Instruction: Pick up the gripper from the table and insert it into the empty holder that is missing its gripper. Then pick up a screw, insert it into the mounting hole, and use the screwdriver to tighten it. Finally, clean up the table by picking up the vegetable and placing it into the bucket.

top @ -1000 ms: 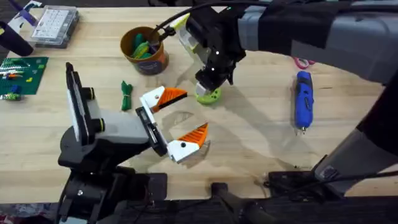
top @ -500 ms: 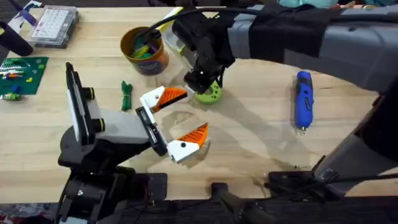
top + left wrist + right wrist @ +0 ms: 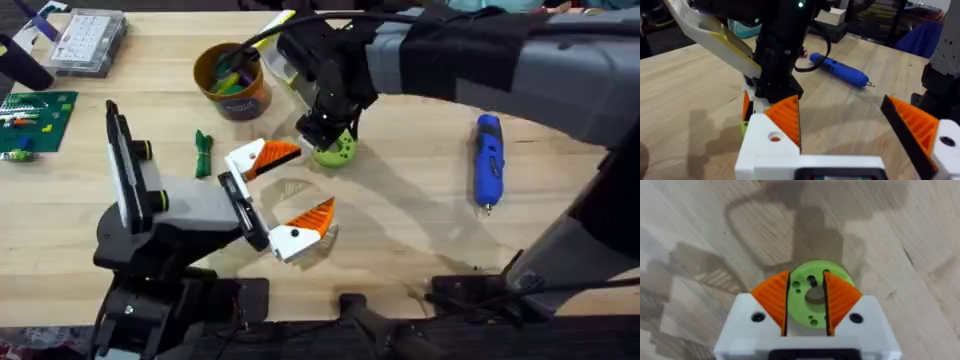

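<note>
We see the right gripper (image 3: 806, 302) reaching across the middle of the desk (image 3: 400, 210), its 2 orange-padded fingers (image 3: 772, 300) apart above a round green disc with small holes (image 3: 812, 287), which sits on the wood just beside the bucket (image 3: 232, 82). In the overhead view the same green disc (image 3: 337, 152) lies under the dark wrist of the right arm. The left gripper (image 3: 288, 192) rests low near the front of the desk, its fingers (image 3: 272, 155) spread wide with nothing between them. The bucket stands toward the back left and holds green and yellow pieces. A small green vegetable (image 3: 203, 154) lies on the desk between the bucket and the left arm. The screwdriver (image 3: 488, 160) lies flat, well apart to the right, its bit pointing toward the front edge. A clear compartment box (image 3: 88, 42) sits at the back left corner.
</note>
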Available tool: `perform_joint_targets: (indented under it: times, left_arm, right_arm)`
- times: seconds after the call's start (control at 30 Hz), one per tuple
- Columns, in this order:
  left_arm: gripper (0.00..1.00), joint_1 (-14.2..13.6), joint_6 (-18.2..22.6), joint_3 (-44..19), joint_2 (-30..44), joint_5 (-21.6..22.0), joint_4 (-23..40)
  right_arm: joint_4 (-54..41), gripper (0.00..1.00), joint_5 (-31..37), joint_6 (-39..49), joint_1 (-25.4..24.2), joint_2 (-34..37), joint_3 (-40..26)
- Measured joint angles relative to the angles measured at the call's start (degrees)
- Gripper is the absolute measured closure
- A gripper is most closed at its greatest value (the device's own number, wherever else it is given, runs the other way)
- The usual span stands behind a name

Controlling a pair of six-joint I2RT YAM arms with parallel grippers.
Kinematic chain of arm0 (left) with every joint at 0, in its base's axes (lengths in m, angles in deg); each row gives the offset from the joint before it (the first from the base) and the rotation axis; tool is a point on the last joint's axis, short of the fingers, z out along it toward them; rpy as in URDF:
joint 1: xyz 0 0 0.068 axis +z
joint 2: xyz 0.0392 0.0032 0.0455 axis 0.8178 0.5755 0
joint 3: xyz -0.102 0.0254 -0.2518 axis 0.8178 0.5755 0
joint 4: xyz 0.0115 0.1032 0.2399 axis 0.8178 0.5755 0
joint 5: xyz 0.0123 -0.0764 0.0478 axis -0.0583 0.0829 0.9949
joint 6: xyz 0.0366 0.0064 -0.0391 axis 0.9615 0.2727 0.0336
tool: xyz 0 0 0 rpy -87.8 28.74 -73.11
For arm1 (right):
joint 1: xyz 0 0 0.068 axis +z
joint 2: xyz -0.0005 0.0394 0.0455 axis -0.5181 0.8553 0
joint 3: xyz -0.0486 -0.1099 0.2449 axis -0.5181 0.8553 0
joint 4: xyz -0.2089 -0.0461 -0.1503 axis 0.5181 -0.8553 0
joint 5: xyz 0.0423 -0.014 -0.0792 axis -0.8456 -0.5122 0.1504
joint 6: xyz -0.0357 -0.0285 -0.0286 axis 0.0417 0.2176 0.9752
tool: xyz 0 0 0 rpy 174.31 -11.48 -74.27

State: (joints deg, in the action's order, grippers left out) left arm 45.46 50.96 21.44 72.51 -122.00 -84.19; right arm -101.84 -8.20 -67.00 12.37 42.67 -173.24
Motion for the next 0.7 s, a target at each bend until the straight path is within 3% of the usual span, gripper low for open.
perform_joint_targets:
  times: [0.7]
  left_arm:
    - [0.010,0.00,0.00,0.00,-0.01,-0.01,0.00]
  right_arm:
    - [-0.06,0.612,0.02,0.02,0.00,0.77,-0.05]
